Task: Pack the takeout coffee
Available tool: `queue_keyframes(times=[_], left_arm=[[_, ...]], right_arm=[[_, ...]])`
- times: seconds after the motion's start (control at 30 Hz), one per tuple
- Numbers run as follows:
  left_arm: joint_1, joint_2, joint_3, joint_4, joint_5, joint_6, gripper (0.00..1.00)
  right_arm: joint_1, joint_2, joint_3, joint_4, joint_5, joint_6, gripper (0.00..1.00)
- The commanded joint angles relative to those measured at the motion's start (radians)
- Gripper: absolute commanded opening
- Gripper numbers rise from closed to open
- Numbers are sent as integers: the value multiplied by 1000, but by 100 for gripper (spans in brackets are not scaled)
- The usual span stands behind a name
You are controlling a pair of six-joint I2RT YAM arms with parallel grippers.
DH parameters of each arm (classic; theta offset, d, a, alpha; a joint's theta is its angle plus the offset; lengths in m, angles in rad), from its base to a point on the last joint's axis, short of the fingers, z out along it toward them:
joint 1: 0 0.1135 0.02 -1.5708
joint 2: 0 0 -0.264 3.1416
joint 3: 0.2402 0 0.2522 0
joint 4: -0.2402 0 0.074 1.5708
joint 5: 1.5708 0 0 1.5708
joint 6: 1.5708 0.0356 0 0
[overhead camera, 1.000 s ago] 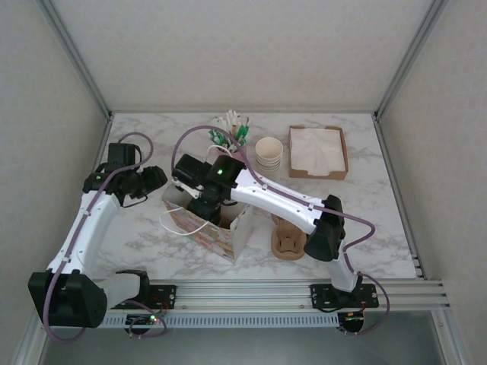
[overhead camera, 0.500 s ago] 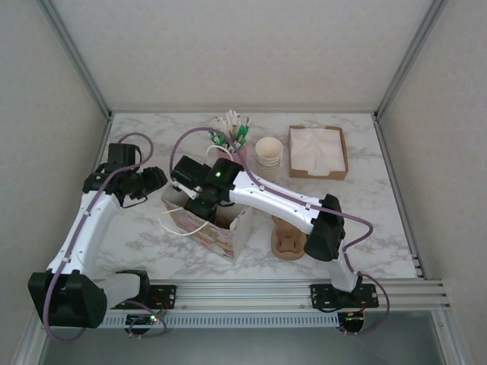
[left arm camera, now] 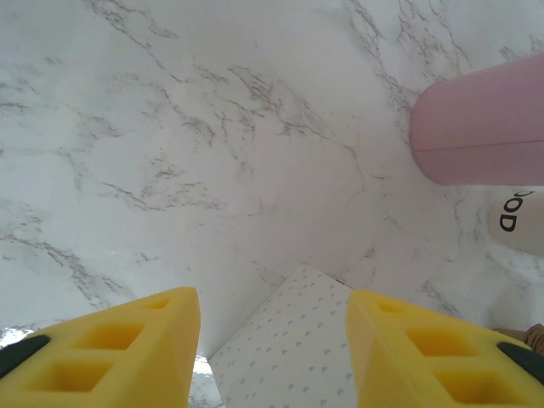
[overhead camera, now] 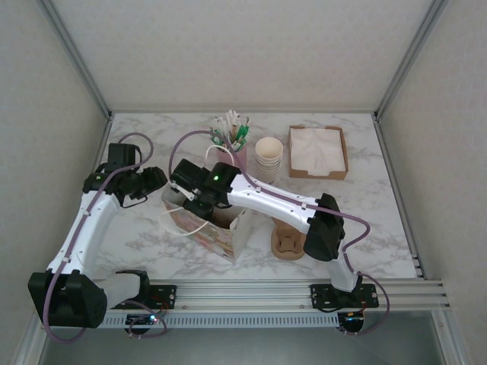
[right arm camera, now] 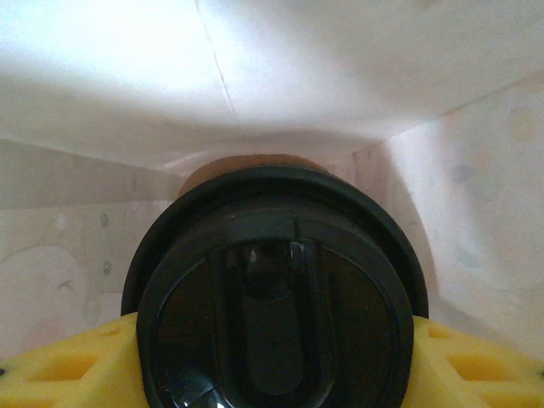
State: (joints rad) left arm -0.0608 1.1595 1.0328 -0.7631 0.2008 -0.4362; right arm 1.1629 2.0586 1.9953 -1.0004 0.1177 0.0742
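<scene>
The takeout coffee shows its round black lid (right arm camera: 276,297) from above, with my right gripper (right arm camera: 272,340) shut on the cup just below the lid. Yellow fingers (right arm camera: 59,365) press it from both sides. The cup hangs inside the patterned paper bag (overhead camera: 217,232), whose white inner walls (right arm camera: 280,76) surround it. From above, my right gripper (overhead camera: 199,199) reaches into the bag's open top and hides the cup. My left gripper (overhead camera: 156,179) is open beside the bag's left corner. That dotted corner (left arm camera: 293,348) lies between its fingers (left arm camera: 127,340), apart from both.
A pink cup (overhead camera: 234,144) of stirrers stands behind the bag, also seen as the pink cup (left arm camera: 480,132). A stack of cream cups (overhead camera: 268,154) and a napkin tray (overhead camera: 317,150) sit at the back right. A brown cup carrier (overhead camera: 289,239) lies right of the bag.
My right gripper has shifted slightly left and deeper over the bag's opening with the coffee. The left arm has stayed still.
</scene>
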Motion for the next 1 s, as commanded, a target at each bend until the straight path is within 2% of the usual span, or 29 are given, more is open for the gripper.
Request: queue_keyframes(times=[0.0,0.43,0.97], left_arm=[[10,6,-2,-24,0,18,49],[10,7,-4,-23,4,16,49],[9,7,-3,-22,9,17,49]], right_arm=[[-5,12,-50,45,-19,36,48],[-6,-3,-191,112,-38,88,48],[16,67,-199,8,28,95,48]])
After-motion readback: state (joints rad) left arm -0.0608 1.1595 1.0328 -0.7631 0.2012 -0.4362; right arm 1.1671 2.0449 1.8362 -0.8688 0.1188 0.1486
